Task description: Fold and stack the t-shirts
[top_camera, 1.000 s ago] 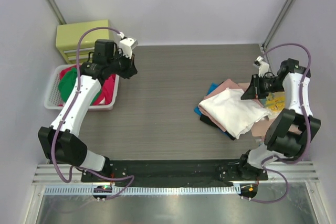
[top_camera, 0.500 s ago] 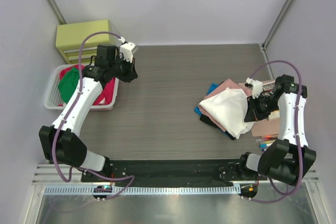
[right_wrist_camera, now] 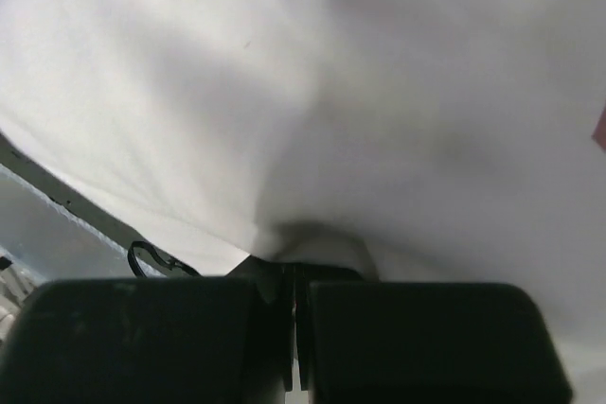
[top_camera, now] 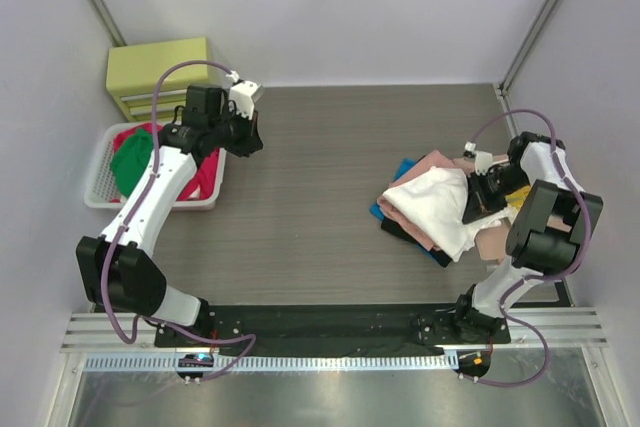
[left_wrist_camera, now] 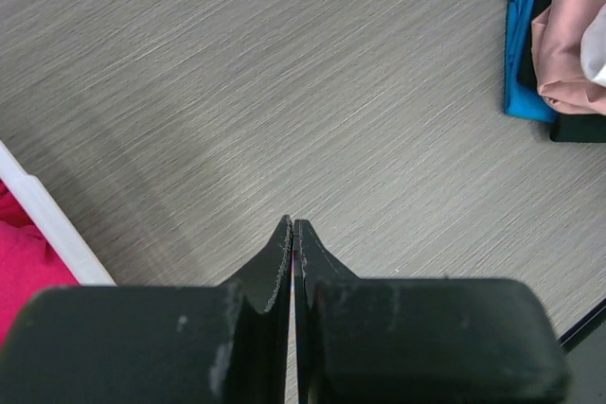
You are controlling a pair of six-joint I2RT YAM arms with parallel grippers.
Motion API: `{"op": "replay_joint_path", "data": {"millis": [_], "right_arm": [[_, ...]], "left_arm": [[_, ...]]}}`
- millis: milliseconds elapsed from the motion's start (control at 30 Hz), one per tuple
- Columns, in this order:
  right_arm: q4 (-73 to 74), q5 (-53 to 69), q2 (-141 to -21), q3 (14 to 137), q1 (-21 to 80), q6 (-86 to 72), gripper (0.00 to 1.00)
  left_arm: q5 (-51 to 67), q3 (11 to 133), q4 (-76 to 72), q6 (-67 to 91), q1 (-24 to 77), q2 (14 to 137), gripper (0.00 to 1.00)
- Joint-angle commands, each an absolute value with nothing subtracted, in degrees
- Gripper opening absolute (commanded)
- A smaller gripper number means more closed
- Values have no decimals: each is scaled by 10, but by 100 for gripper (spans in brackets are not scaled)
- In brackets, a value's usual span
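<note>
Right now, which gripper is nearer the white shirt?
Right. The right gripper, shut, touches the white shirt at its edge. The left gripper, also shut, hangs over the table by the basket, far across from the shirt.

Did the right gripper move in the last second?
Yes: right gripper slid toward the table's near edge, down along the white shirt.
</note>
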State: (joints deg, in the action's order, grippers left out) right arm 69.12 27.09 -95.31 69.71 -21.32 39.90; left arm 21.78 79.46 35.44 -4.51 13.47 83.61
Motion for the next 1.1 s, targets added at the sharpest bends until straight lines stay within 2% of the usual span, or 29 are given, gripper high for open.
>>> {"op": "replay_joint_path", "data": {"millis": [0, 167, 367, 567, 700, 833, 1067], "right_arm": [[638, 262, -1004, 722, -201, 372, 1], [635, 227, -1041, 713, -191, 373, 1], [645, 269, -970, 711, -191, 393, 1], [777, 377, -904, 823, -190, 410, 1], [830, 400, -857, 903, -178, 413, 1], [775, 360, -843, 861, -151, 380, 1], [714, 345, -889, 773, -142, 368, 1]], "left_arm": [[210, 794, 333, -47, 135, 833, 0], [215, 808, 334, -44, 135, 846, 0], [217, 808, 337, -45, 135, 851, 0], [220, 800, 336, -47, 135, 861, 0], [219, 795, 332, -46, 136, 856, 0], [221, 796, 330, -44, 135, 855, 0], [207, 788, 328, -50, 135, 843, 0]]}}
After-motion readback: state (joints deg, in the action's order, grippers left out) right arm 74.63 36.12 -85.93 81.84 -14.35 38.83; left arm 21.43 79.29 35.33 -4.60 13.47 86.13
